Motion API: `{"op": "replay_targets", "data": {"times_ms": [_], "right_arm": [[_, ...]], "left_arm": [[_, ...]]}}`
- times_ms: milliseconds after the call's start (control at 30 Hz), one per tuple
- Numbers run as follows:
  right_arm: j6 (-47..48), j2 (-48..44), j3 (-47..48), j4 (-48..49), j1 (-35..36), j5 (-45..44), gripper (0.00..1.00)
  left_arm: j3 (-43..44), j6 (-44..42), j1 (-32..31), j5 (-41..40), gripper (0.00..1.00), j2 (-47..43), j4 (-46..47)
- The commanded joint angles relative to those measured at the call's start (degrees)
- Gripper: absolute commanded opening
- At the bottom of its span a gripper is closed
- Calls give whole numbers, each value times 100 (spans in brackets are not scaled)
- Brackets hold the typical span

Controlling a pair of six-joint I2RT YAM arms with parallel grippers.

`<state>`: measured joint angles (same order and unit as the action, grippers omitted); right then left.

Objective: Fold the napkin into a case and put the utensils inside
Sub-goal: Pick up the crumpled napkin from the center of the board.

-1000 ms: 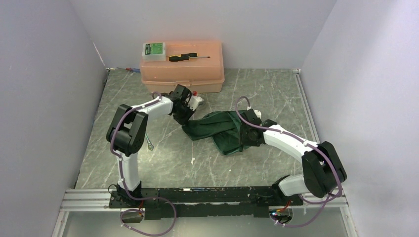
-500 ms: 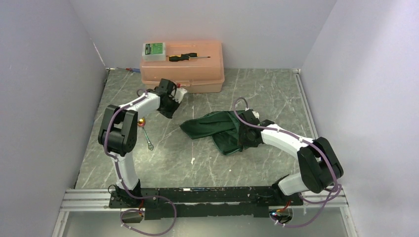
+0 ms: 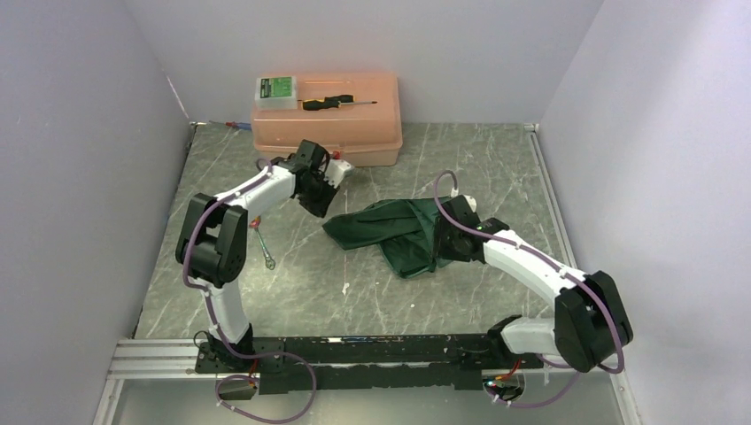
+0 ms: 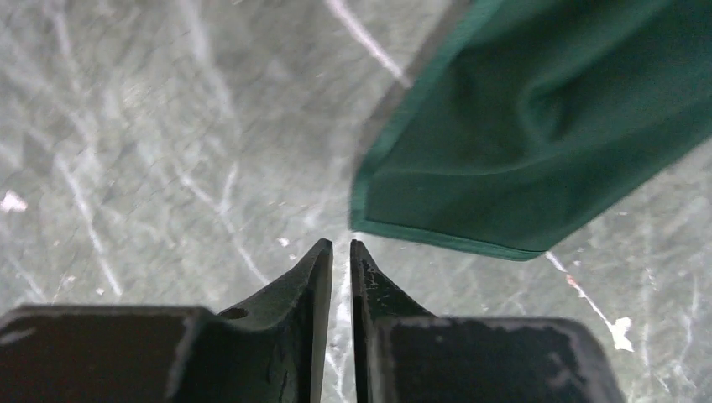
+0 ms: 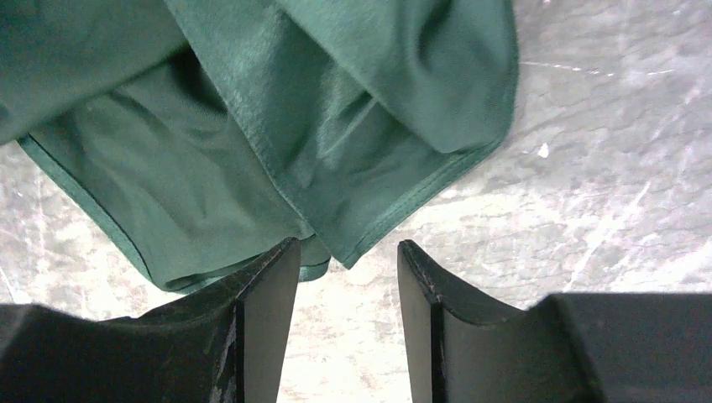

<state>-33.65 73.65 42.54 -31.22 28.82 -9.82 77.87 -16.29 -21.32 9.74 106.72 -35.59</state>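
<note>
The right jaws stand apart and grasp nothing. A folded edge of the napkin (image 5: 336,126) lies just at their tips, straight ahead. The left jaws are almost pressed together, only a thin slit between them, and they are empty. In their wrist view, a corner of the napkin lies just ahead and a little to the right, not touching. The napkin is a crumpled heap on the table (image 3: 398,301), its long side running from one arm toward the other. We judge the right arm the nearer one. The utensils (image 3: 264,252) lie beside the left arm, well apart from the napkin.
</note>
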Motion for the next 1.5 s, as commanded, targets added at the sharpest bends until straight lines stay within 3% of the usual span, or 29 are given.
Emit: {"op": "replay_targets", "data": {"times_ms": [0, 33, 167, 433, 567, 733, 800, 900, 933, 1467], "right_arm": [[29, -258, 145, -12, -325, 138, 51], [21, -137, 182, -1, -436, 179, 51], [44, 341, 280, 200, -664, 276, 51], [-84, 673, 189, 727, -667, 654, 51], [-107, 798, 209, 784, -676, 600, 49], [-140, 1037, 211, 934, -684, 582, 41], [-159, 1151, 187, 985, -685, 567, 32], [-189, 1114, 148, 986, -685, 468, 5], [-182, 1048, 149, 960, -685, 408, 0], [353, -267, 1245, -94, -684, 53, 0]], "left_arm": [[229, 81, -245, 478, 32, -180, -210], [217, 73, -294, 496, 44, -129, -192], [185, 20, -459, 574, 79, 144, -99], [238, -176, -715, 596, 90, 556, 157], [150, -299, -834, 592, 81, 704, 307], [149, -322, -891, 549, 53, 882, 414], [121, -321, -900, 492, 40, 887, 466], [113, -307, -900, 369, 9, 817, 498], [115, -288, -900, 327, 4, 759, 508], [1498, -203, -887, -4, 3, -584, -210]]}}
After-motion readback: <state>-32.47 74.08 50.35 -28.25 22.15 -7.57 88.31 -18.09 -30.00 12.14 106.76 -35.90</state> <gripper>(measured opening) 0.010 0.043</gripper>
